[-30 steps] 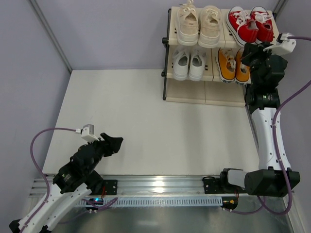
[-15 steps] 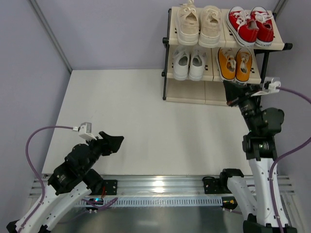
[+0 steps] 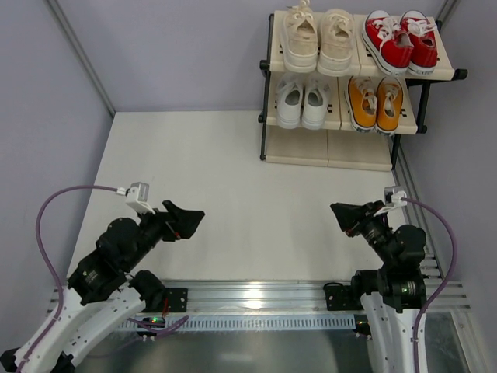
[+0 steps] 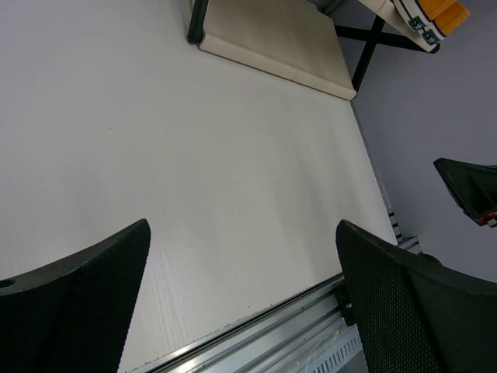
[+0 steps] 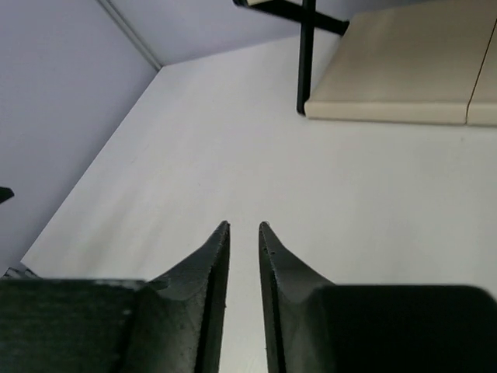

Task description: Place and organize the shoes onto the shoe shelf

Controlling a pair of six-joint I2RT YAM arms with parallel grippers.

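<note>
The shoe shelf [image 3: 326, 151] stands at the table's far right. Its top tier holds the cream-beige shoes [image 3: 317, 39] and the red shoes [image 3: 400, 39]. On the middle tier sit the white shoes [image 3: 302, 104] and the orange shoes [image 3: 376, 102]. My left gripper [image 3: 190, 220] hovers well above the table at the near left, jaws wide open and empty [image 4: 242, 233]. Over the near right, far from the shelf, my right gripper [image 3: 342, 211] has its fingers a narrow gap apart with nothing between them [image 5: 245, 225]. The shelf's bottom panel [image 5: 404, 78] shows ahead of the right wrist.
An aluminium rail [image 3: 256, 291] with both arm bases runs along the near edge. Grey walls close in the left, back and right. The shelf's black post [image 5: 305, 62] stands at its left corner. In the left wrist view, the right gripper [image 4: 466, 190] shows at the right.
My right arm has pulled back from the shelf down to the near right, and its jaws have parted slightly. The left gripper has opened wider and risen a little.
</note>
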